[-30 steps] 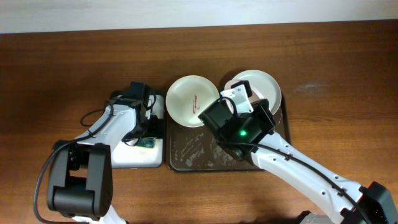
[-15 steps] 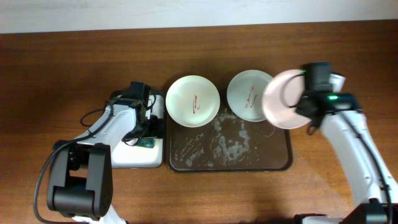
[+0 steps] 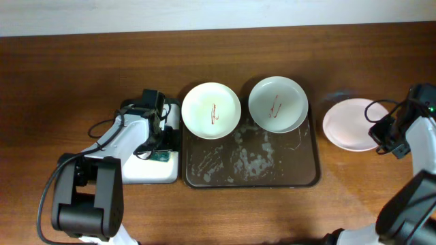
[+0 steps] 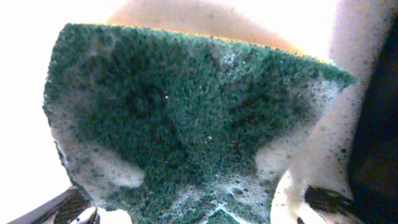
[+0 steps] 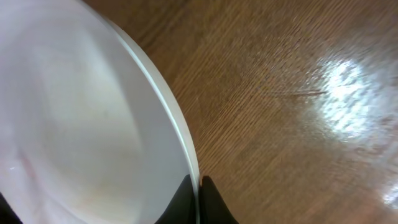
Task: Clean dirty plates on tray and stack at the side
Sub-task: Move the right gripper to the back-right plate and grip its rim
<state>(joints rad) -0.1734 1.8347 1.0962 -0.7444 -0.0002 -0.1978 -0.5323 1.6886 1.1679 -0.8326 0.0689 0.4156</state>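
Note:
The dark brown tray lies at the table's centre, streaked with foam. A cream plate and a pale green plate, each with a red smear, sit at its far end. A third, white plate is held over the wood to the right of the tray. My right gripper is shut on that plate's right rim; the right wrist view shows the rim pinched between the fingertips. My left gripper is over the small white tray, shut on a foamy green sponge.
A small white rectangular tray lies just left of the brown tray, under my left arm. Bare wood lies in front of the trays and around the white plate on the right.
My right arm has swung right, carrying the white plate from above the brown tray down towards the table on the right. The left arm has not moved.

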